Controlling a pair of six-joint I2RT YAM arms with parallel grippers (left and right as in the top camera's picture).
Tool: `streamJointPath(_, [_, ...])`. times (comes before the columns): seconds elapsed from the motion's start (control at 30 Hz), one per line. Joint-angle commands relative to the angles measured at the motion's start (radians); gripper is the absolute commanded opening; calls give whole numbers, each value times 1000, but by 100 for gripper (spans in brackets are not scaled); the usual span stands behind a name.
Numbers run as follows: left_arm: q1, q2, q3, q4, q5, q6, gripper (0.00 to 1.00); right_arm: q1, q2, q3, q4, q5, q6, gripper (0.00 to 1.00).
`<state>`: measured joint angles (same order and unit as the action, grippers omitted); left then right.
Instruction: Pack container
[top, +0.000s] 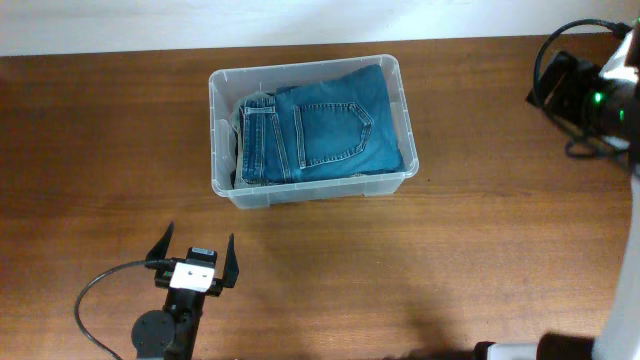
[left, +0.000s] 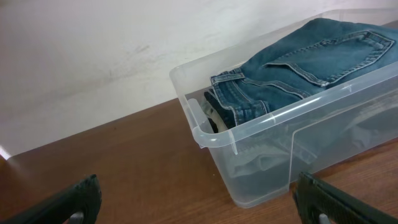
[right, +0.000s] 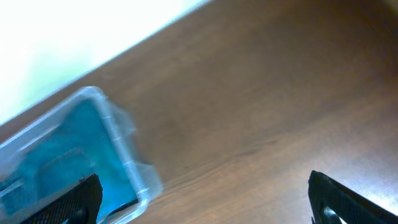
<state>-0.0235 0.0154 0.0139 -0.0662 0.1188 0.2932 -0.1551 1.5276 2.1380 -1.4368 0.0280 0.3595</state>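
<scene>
Container: a clear plastic bin (top: 318, 188) stands on the worktop (top: 100, 150), toward the far side and near the middle, its long side running left to right and slightly skewed.
Contents: folded blue jeans (top: 325, 125) lie on top inside the bin, back pocket up and waistband toward the left end, covering most of the inside.
Under the jeans: the left wrist view shows a dark layer (left: 211, 111) at the bin's near end and pale fabric (left: 261, 165) through the wall; what these are cannot be told.
Left hand (top: 200, 233): near the front edge of the worktop, left of centre and well apart from the bin. It points toward the bin, its fingers spread wide with nothing between them.
Right hand (right: 204, 183): at the far right, well apart from the bin. Its fingers are hard to make out from overhead. Its own camera shows them spread wide and holding nothing, over bare worktop, with a corner of the bin at the left.
Cable (top: 85, 300): a black loop lies beside the left arm.
</scene>
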Motion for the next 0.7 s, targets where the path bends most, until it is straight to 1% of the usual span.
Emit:
streamJointPath(0.0, [7,-10,-5,-3,-11,12,99,51,-89,3,0,3,1,98])
streamJointPath(0.13, [7,-10,-5,-3,-11,11,99,48,-235,-86,-11,10,-7,98])
streamJointPath(0.23, [7,-10,-5,-3,-11,12,99,48,-360,-224,21,37,-6,98])
streamJointPath(0.37, [7,-10,-5,-3,-11,11,99,51,-535,-452,178,35,-7,98])
streamJointPath(0.4, [7,-10,-5,-3,-11,12,99,51,-592,-530,234,36,-8,99])
streamJointPath(0.43, [7,-10,-5,-3,-11,12,99,51,-678,-647,316,36,-16,99])
streamJointPath(0.5, [7,-10,-5,-3,-11,12,99,51,-783,-796,412,32,-38,98])
streamJointPath(0.53, [7,-10,-5,-3,-11,11,99,51,-879,-937,497,32,-41,98])
streamJointPath(0.67, [7,-10,-5,-3,-11,11,99,51,-1047,-1191,651,12,-41,99])
